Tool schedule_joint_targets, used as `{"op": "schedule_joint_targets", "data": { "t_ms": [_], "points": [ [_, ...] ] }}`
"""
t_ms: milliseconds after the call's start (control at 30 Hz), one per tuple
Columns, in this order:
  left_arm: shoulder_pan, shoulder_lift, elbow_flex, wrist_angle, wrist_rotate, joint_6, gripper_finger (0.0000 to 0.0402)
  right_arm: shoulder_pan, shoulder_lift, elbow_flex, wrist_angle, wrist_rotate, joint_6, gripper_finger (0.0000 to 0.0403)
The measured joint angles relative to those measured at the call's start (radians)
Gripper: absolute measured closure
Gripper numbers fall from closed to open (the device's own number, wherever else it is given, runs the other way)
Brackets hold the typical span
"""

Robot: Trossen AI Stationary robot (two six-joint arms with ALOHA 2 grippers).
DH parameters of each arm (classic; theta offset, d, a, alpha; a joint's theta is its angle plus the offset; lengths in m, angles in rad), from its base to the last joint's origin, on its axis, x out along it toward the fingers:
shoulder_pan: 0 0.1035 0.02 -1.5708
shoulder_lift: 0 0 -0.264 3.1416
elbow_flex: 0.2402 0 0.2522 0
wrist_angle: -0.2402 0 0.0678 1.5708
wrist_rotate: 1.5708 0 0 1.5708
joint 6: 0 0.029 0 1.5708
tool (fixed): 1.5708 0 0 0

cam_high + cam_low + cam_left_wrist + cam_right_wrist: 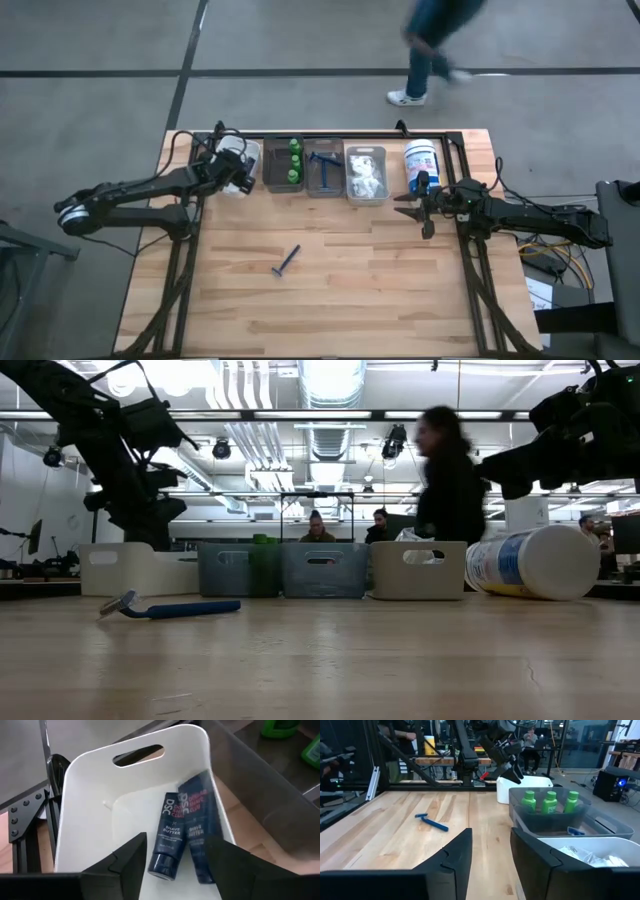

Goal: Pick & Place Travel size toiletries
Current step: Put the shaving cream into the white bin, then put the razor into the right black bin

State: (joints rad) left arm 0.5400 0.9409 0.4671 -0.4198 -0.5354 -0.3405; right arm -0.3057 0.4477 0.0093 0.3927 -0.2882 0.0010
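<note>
Wooden slats form your work table (pixel 330 300), with a row of bins along its far edge and a person (pixel 428 50) walking on the grey floor beyond it. Your left gripper (pixel 238 170) hangs over the white bin (pixel 135 785) at the left end of the row, fingers (pixel 131 857) spread apart and holding nothing; below them two dark blue tubes (pixel 167 837) lie side by side on the bin floor. Next along, a dark bin (pixel 283 165) holds three green bottles (pixel 549 802) upright, its neighbour (pixel 323 172) holds a blue razor (pixel 322 165), and a white bin (pixel 366 175) holds clear packets (pixel 368 178). One blue razor (pixel 286 262) lies alone on the open table, well apart from both arms. Your right gripper (pixel 412 205) hovers just in front of the white tub (pixel 420 158), which lies on its side; its fingers (pixel 456 855) stand partly apart, empty.
</note>
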Motion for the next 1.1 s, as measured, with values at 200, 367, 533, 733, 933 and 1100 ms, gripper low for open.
{"op": "schedule_joint_targets", "data": {
  "t_ms": [200, 367, 533, 733, 933, 1100],
  "points": [
    [0.002, -0.002, 0.019, -0.001, 0.002, 0.009, 0.0179, 0.0, 0.0, 0.0, 0.0, 0.0, -0.007, 0.0254],
    [0.002, -0.003, 0.067, 0.0, 0.08, 0.053, 0.0178, 0.0, 0.0, 0.0, 0.0, 0.0, 0.004, 0.0242],
    [-0.002, -0.003, 0.124, 0.0, 0.187, 0.071, 0.0179, 0.0, 0.0, 0.0, 0.0, 0.0, -0.007, 0.0229],
    [-0.082, -0.003, 0.165, 0.001, 0.268, 0.117, 0.0181, 0.0, 0.0, 0.0, 0.0, 0.0, 0.004, 0.0216],
    [-0.283, -0.003, 0.17, 0.026, 0.279, 0.124, 0.0182, 0.0, 0.0, 0.0, 0.0, 0.0, -0.008, 0.0206],
    [-0.51, 0.0, 0.169, 0.096, 0.266, 0.121, 0.0182, 0.0, 0.0, 0.0, 0.0, 0.0, 0.003, 0.0202]
  ]
}}
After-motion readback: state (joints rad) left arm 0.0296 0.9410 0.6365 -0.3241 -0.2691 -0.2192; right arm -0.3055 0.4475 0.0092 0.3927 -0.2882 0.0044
